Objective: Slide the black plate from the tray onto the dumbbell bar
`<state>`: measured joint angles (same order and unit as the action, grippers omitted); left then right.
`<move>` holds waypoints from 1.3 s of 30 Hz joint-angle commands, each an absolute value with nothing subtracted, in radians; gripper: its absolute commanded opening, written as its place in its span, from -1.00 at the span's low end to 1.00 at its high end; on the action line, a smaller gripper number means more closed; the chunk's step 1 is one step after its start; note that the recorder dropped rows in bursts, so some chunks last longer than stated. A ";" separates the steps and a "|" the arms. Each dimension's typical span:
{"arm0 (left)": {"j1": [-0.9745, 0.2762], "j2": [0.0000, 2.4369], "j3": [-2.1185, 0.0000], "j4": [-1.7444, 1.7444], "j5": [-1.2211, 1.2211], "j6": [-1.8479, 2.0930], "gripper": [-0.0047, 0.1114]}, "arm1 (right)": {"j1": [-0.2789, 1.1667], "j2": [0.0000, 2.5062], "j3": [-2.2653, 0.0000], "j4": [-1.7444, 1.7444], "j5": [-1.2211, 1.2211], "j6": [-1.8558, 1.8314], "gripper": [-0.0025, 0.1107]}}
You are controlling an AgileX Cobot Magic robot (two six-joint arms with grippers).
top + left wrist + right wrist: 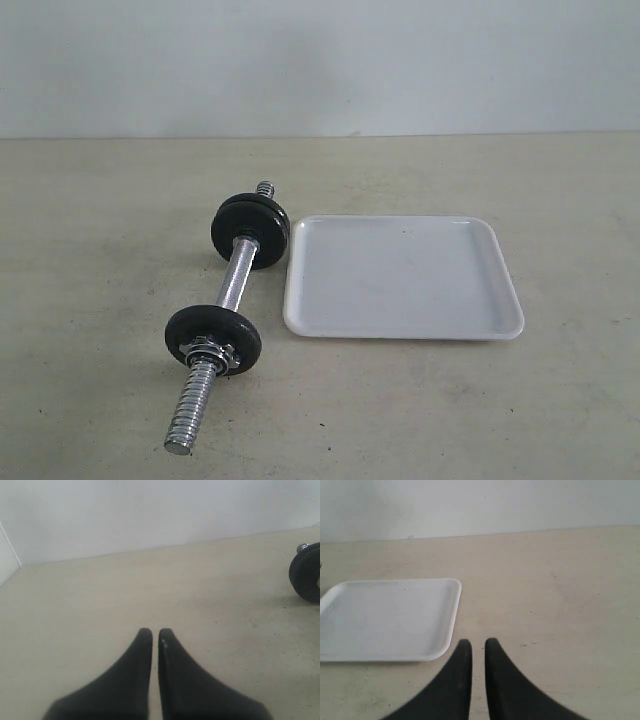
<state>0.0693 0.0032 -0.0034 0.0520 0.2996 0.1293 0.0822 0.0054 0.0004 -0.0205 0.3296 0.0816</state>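
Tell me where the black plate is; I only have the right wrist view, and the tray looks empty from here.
Observer: The exterior view shows two, a far black plate and a near black plate, both on the dumbbell bar lying left of the tray.
Operator: Is anything locking them?
Observer: A chrome nut sits against the near black plate's outer side.
Operator: And the left arm?
Observer: The left fingers are shut on nothing, above the table.
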 commanded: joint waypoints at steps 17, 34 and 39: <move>0.072 0.000 0.000 -0.030 0.304 0.094 -0.84 | 0.078 0.000 0.000 -0.031 0.322 0.080 -0.81; 0.072 0.000 0.000 -0.030 0.301 0.098 -0.84 | 0.078 0.000 0.000 -0.031 0.322 0.080 -0.81; 0.072 0.000 0.000 -0.030 0.301 0.098 -0.84 | 0.078 0.000 0.000 -0.031 0.322 0.080 -0.81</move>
